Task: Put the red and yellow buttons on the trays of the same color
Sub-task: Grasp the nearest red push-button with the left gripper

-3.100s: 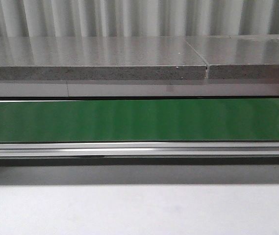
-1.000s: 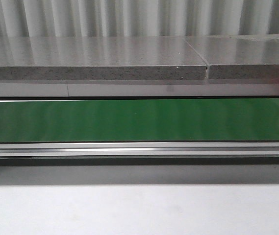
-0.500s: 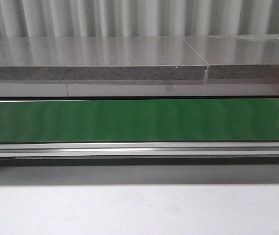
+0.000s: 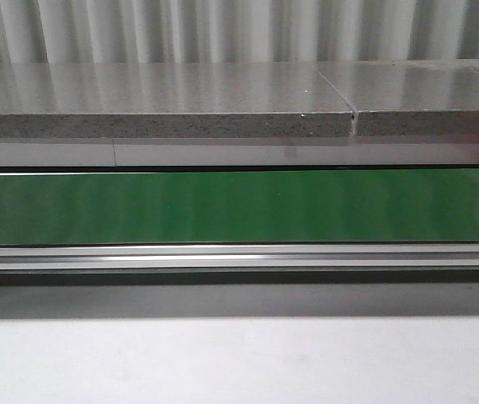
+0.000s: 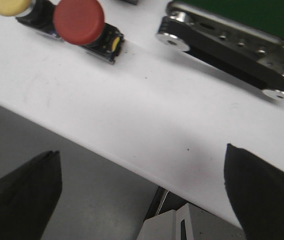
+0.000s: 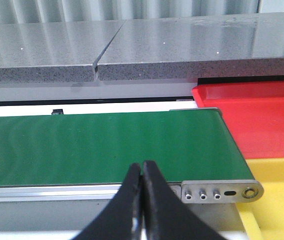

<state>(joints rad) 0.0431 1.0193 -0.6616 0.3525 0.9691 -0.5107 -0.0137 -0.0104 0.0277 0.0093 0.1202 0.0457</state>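
Task looks to be at the start: nothing grasped, no button on a tray yet. Red button (image 5: 79, 21) and yellow button (image 5: 8, 6) lie side by side, touching or nearly so, on the white counter (image 5: 146, 115) near the end of the conveyor belt (image 4: 239, 206); both visible only in the left wrist view. Left hand (image 5: 142, 195) is spread wide, empty, hanging well short of the buttons. Right hand (image 6: 142, 200) is pinched closed on nothing, pointing at the belt, with the red tray (image 6: 251, 120) and yellow tray (image 6: 276, 195) just past the belt's end.

Next move, my guess: left hand goes for a button, likely red as it's closer, and straddles the cap.

Counts: one red button, one yellow button, one red tray, one yellow tray, one belt. Belt bare in the front view.
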